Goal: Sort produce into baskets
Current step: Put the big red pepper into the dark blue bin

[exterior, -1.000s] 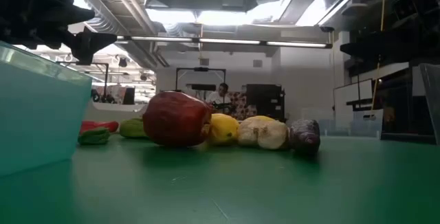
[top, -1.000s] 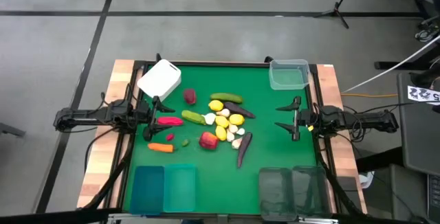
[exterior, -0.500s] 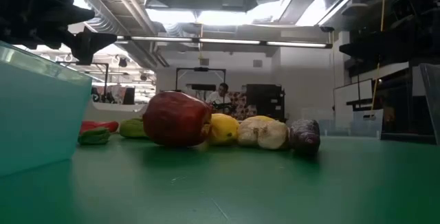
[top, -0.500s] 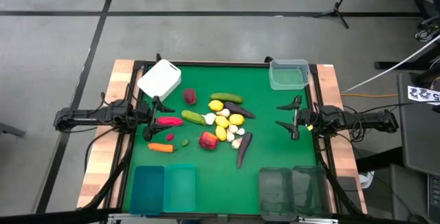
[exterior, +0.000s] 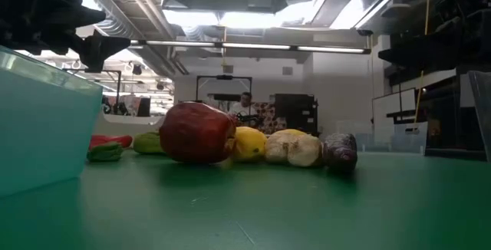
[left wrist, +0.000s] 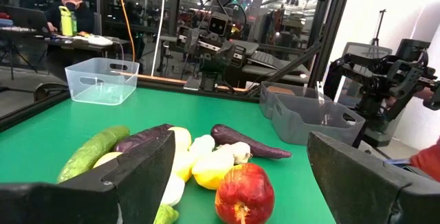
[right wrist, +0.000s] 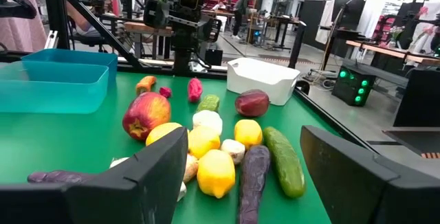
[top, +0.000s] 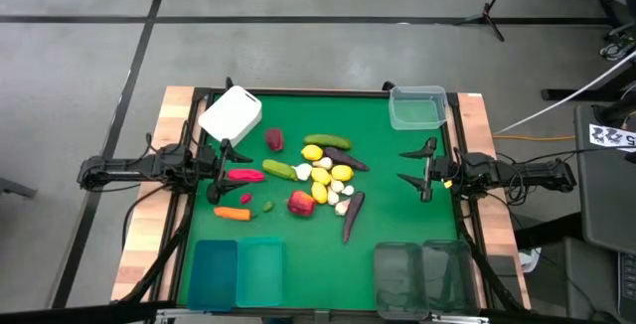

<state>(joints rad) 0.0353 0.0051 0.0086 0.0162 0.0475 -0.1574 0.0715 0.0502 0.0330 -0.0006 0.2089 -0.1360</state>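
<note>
Here, teal bin (exterior: 38, 120) cut off, hiding produce behind, garlic (exterior: 293, 149) blurred

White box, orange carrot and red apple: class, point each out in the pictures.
white box (top: 231, 114), high view, middle of its top face.
orange carrot (top: 233, 214), high view, middle of its body.
red apple (left wrist: 245, 194), left wrist view, centre of its front side.
</note>
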